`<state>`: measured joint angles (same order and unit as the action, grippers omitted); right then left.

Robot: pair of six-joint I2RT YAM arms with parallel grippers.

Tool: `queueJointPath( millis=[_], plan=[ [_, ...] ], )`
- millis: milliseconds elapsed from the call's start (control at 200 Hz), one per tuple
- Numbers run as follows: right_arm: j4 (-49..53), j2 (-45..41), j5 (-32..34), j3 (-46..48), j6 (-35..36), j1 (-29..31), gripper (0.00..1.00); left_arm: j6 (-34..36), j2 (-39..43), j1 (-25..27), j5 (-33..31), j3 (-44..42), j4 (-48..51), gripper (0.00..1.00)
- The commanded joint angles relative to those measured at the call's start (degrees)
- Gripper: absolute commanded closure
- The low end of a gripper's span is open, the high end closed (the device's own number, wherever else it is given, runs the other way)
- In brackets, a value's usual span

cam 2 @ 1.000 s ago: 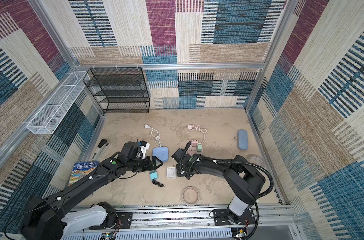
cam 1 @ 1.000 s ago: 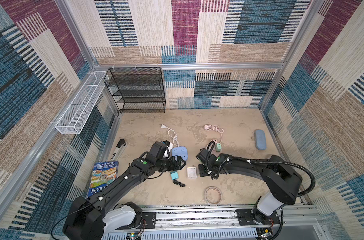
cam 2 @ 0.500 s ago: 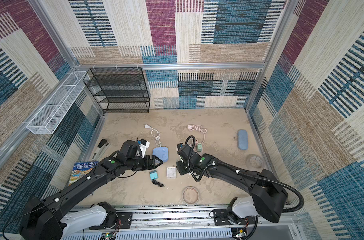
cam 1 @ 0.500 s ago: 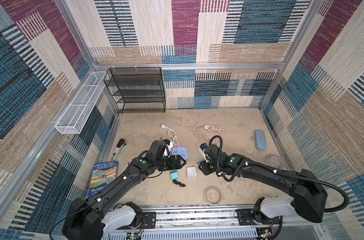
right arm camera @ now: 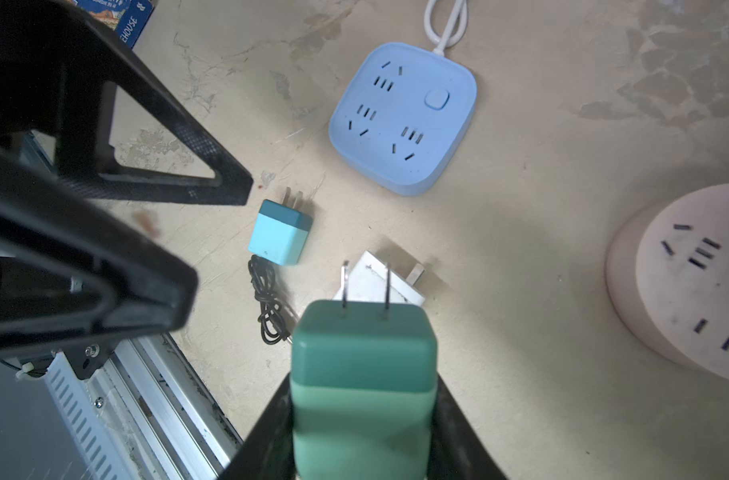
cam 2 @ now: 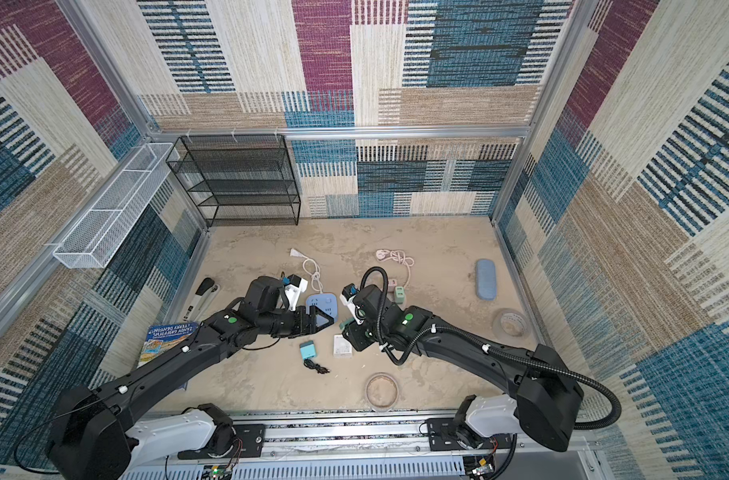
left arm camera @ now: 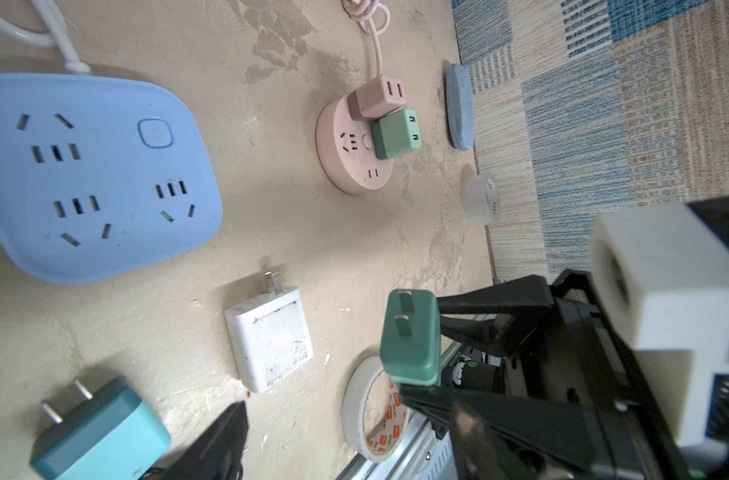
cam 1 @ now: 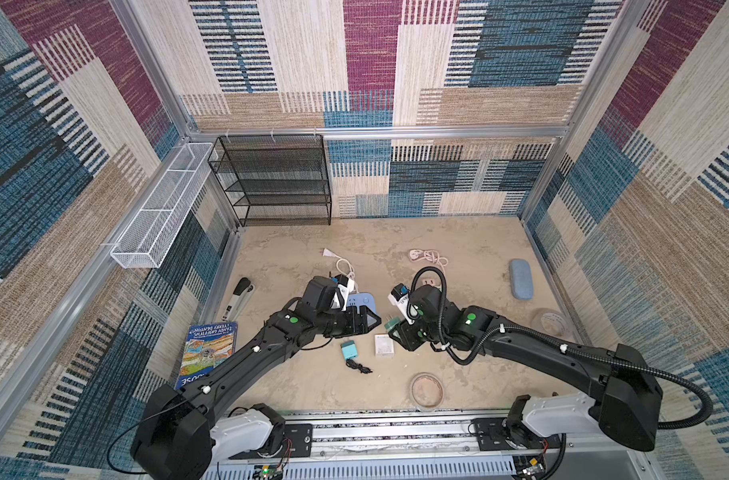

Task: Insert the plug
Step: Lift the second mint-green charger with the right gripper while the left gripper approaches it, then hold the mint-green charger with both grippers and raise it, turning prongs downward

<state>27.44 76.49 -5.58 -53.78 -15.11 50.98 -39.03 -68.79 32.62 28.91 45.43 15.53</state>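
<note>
Right arm's elbow has swung out; right hand grips the two-tone green plug (prongs forward) above the worktop's middle, poised to pass it to the left hand; left hand open, empty.

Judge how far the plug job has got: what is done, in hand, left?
Done: the right pincer grips the green plug. In hand: held off the table, prongs bare. Left: insertion; probably the blue socket block, all holes empty.
</note>
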Motion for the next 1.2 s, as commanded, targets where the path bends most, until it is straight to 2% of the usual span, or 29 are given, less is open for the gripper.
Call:
queueJointPath(
  millis=[0,646,691,1027,1057,1197],
  plan=[
    [-1.4,0.7,-0.4,-1.1,0.6,0.6,1.0,-1.9,-0.8,0.2,2.8,-0.1,-3.4,0.2],
    [-1.3,2.7,0.9,-4.6,1.1,2.7,1.0,-5.9,-4.1,1.0,9.1,-1.3,-10.5,0.44],
    [-1.4,2.9,0.9,-4.8,1.1,2.7,1.0,-6.0,-4.2,1.0,9.2,-1.3,-10.7,0.5],
    [-1.7,3.7,2.1,-5.3,1.3,3.0,1.0,-6.1,-4.9,1.1,10.2,-2.0,-11.5,0.56],
    [-1.7,3.7,2.2,-5.3,1.3,3.1,1.0,-6.2,-5.1,1.1,10.3,-2.1,-11.7,0.62],
    [-1.6,4.1,2.4,-5.8,1.6,3.0,1.0,-6.2,-5.3,1.2,10.5,-2.1,-11.9,0.66]
  ],
)
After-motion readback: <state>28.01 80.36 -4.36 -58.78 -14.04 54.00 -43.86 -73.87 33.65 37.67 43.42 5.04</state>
